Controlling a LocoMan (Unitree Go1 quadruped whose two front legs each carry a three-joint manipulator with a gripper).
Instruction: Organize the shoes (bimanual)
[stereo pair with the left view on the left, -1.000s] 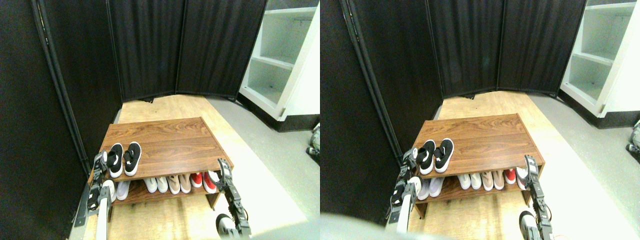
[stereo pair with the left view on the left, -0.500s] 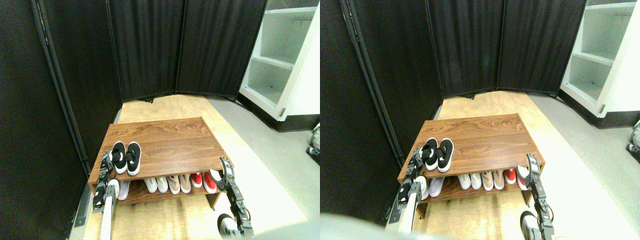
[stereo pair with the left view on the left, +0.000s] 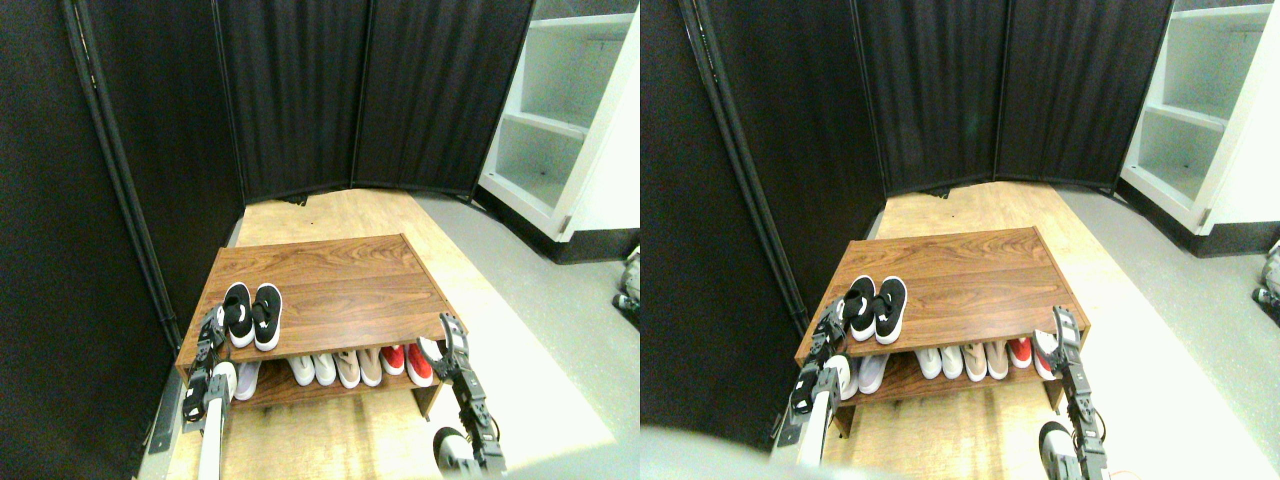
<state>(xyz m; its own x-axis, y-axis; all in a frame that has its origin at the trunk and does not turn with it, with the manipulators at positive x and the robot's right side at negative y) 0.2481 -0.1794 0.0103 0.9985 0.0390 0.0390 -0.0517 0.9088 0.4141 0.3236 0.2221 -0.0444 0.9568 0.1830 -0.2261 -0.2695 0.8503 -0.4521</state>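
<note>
Now paired shoes (stereo pair with the left view on the left: 251, 314) on rack (stereo pair with the left view on the left: 340, 290) top, left claw (stereo pair with the left view on the left: 210, 330) beside for nudging, right claw (stereo pair with the left view on the left: 447, 335) idle; jaw states untellable.

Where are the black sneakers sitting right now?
The black sneakers sit side by side on the top board of the wooden shoe rack, at its front left corner, right beside the left gripper.

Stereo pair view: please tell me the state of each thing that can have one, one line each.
Black shoes: side by side, upright, on the rack's top, left front corner.
Rack: standing; lower shelf holds more pairs.
White pair: on lower shelf.
Beige pair: on lower shelf.
Red pair: on lower shelf.
Left gripper: beside the black shoes.
</note>
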